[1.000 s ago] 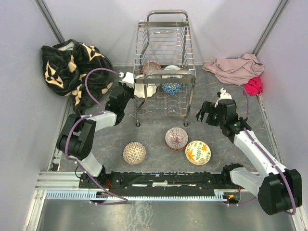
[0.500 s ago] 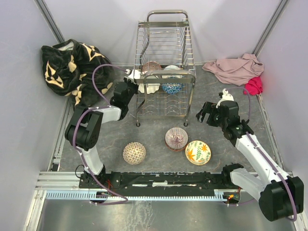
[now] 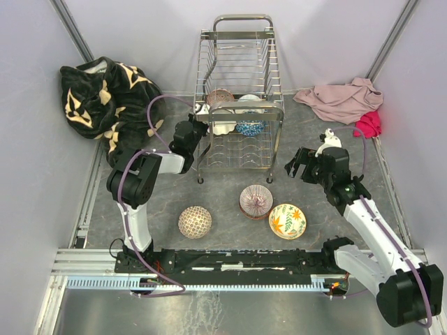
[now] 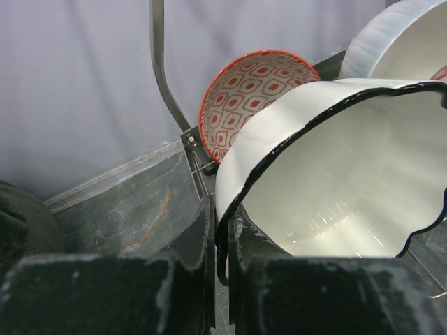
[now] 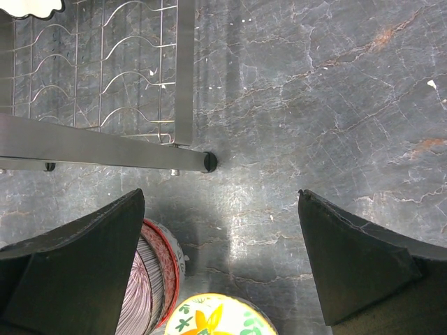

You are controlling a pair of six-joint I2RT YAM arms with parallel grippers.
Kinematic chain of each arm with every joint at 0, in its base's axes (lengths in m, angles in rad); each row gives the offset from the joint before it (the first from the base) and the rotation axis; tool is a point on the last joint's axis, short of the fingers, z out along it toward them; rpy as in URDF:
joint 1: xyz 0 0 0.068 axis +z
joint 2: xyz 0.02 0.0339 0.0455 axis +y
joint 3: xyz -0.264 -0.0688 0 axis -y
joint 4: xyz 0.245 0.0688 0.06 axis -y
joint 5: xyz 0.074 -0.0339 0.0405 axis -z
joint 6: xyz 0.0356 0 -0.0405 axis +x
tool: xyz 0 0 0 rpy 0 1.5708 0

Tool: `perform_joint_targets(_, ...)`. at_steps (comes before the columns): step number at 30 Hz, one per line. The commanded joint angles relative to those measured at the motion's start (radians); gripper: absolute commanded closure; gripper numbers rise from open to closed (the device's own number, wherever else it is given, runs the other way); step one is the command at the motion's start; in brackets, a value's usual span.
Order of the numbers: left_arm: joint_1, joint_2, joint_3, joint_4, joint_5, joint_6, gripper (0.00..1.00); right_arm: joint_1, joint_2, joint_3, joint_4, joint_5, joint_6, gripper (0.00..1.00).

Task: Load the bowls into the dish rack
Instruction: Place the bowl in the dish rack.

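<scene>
The chrome wire dish rack stands at the back middle. My left gripper is shut on the rim of a white bowl with a wavy black edge, held tilted in the rack's left side; the wrist view shows the fingers pinching that rim. A red-patterned bowl and a grey-white bowl sit behind it. A blue bowl is also in the rack. My right gripper is open and empty above the floor, right of the rack's foot.
On the table lie an upturned patterned bowl, a pink striped bowl and a yellow floral bowl. A black and tan blanket lies at the back left. A pink cloth and a red cloth lie at the back right.
My left gripper has carried the white bowl to the right, within the rack's left side. The right arm has barely shifted.
</scene>
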Motion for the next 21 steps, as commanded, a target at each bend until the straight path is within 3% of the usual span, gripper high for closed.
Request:
perform_joint_targets(1,-0.016,0.015,0.056,0.198,-0.009,0.042,0.97,-0.002,-0.026,-0.005,0.029,-0.005,0.005,0.02)
perform_joint_targets(21,-0.016,-0.028,-0.104,0.289,0.043,-0.026,0.97,-0.002,-0.042,-0.008,0.026,-0.003,0.007,0.01)
